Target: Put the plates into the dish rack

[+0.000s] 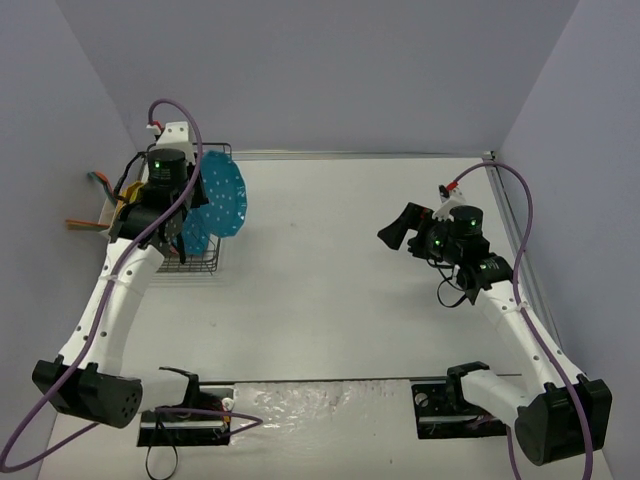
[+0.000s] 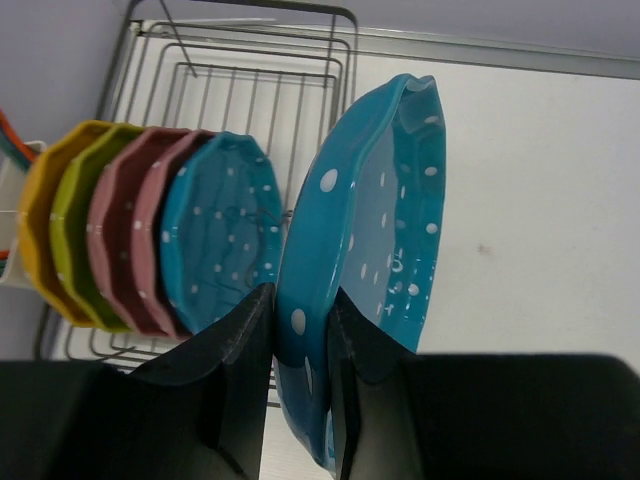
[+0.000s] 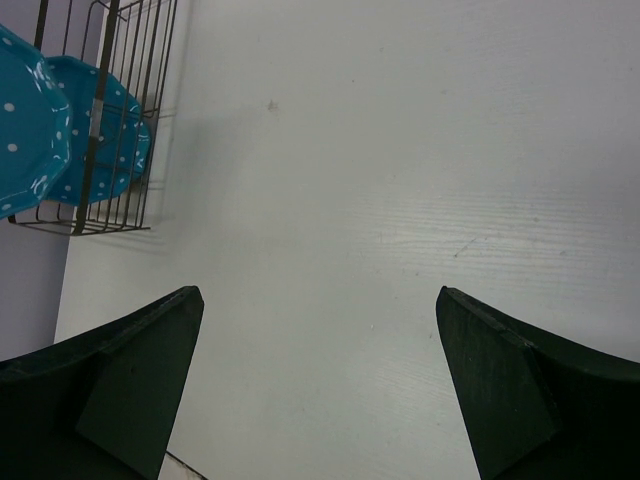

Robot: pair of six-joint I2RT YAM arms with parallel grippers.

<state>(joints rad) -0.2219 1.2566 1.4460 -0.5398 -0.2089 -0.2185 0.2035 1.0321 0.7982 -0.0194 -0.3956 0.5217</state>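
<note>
The table (image 1: 350, 280) is white and mostly bare, walled on three sides. The left arm (image 1: 110, 300) reaches from the near left edge up to the far left corner. The right arm (image 1: 510, 310) bends in from the near right edge and hangs over the right half of the table, well apart from everything else.

The rack (image 2: 250, 90), a black wire basket, sits in the far left corner, its long side running along the left edge. A white holder (image 2: 12, 215) hangs on its left side.

Five plates stand on edge in the rack, packed close and facing right. From the left they are orange (image 2: 45, 220), yellow-green (image 2: 75, 230), pink (image 2: 115, 230), a second pink (image 2: 150, 240) and teal (image 2: 225, 235).

The sixth plate (image 2: 390, 200), also teal, is upright just beside the teal one in the rack, at the rack's right wall. The top view shows it leaning out past that wall over the table. Whether its lower edge is inside the wires I cannot tell.

The left fingers (image 2: 240, 380) are pinching this sixth plate by its near rim, one finger on each face. The right fingers (image 3: 130, 380) are spread wide with nothing between them, pointing left and slightly down over bare table.
</note>
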